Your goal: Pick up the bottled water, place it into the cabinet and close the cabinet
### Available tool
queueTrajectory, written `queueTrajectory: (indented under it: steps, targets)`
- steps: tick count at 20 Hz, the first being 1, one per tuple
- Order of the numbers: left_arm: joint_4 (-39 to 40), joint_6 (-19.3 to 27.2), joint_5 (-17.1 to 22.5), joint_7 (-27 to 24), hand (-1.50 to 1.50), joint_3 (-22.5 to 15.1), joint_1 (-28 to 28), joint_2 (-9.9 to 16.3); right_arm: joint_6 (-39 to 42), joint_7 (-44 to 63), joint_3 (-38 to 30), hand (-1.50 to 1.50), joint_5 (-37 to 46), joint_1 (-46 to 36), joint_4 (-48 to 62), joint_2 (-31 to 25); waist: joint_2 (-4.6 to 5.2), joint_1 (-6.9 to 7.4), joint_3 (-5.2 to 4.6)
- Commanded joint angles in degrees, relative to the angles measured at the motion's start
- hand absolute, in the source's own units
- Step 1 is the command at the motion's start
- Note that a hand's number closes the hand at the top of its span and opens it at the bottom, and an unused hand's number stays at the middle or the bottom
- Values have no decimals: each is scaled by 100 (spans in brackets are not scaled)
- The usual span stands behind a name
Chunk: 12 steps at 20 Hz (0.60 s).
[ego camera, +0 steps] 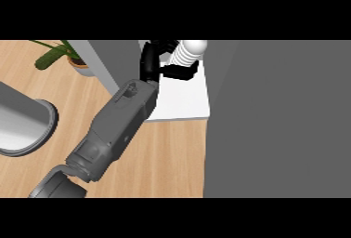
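My left forearm (116, 128) reaches from the lower left up into the open cabinet. The black left hand (149, 62) is curled round the bottled water (188, 52), a white ribbed bottle at the top of the head view. The palm lies to the bottle's left and the fingers (179, 72) wrap under it. The bottle is held over the cabinet's white shelf (184, 100), near its back. The cabinet's grey door (274, 121) stands open and fills the right side of the view. My right hand does not show.
The cabinet's grey left wall (113, 60) stands beside my wrist. A potted plant (61, 55) sits at the upper left on the wooden counter (165, 158). A large grey round vessel (24, 123) lies at the left edge.
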Motion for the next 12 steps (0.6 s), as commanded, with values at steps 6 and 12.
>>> queueTrajectory:
  steps: [6, 12]
  targets:
    - [1291, 400, -303, -470, 150, 168, -440, 98, 6, 149, -13, -150, -75, -17, -151, -92, 50, -71, 0]
    - [1769, 706, -630, -613, 150, 13, -476, 374, 74, -67, 48, -150, 79, -151, 95, -54, 81, -124, -1]
